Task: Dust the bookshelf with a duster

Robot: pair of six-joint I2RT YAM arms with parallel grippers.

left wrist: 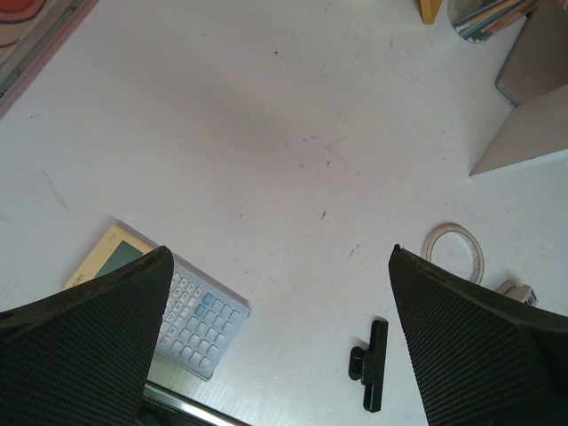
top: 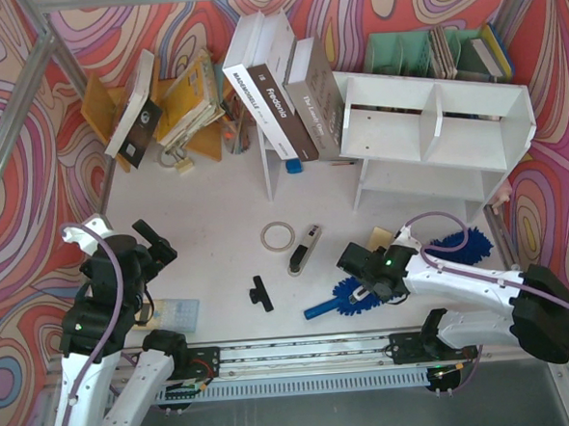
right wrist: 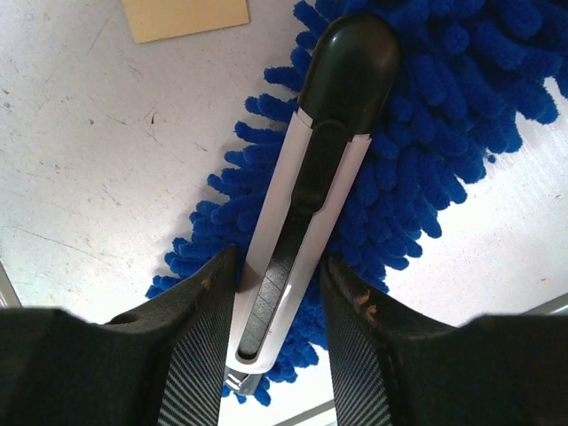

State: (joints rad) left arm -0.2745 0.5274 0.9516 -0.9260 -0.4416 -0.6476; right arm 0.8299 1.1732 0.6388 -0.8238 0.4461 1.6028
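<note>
Duster (top: pixel 355 296) lies flat on the white table (top: pixel 207 208), at about 5 o'clock from the table's middle in the top view. Its short blue handle points to 8 o'clock and its fluffy head runs off toward 2 o'clock. The bookshelf (top: pixel 474 148) stands well apart at 1 o'clock, white boards with upright dividers, books (top: pixel 287 97) leaning at its 9 o'clock end.

The head is a thick pile of bright blue microfibre noodles, soft and light. I judge it floppy enough to sag or slip if pinched by the fluff alone. Along its top runs a narrow rigid strip of white plastic with a black centre and a rounded black tip, a separate box cutter lying on the duster. The handle is the place to take hold.

The right gripper (right wrist: pixel 277 262) has its jaws drawn in to the strip's width, a textured black pad against each white edge. The duster is not lifted, as far as I can tell. Smooth plastic may twist in so narrow a grip, so the cutter could swing once raised.

The left gripper (left wrist: pixel 280 257) hangs at 8 o'clock, jaws spread wide and empty. Below it are a calculator (left wrist: pixel 191 315), a black clip (left wrist: pixel 371 364) and a tape ring (left wrist: pixel 454 251).
</note>
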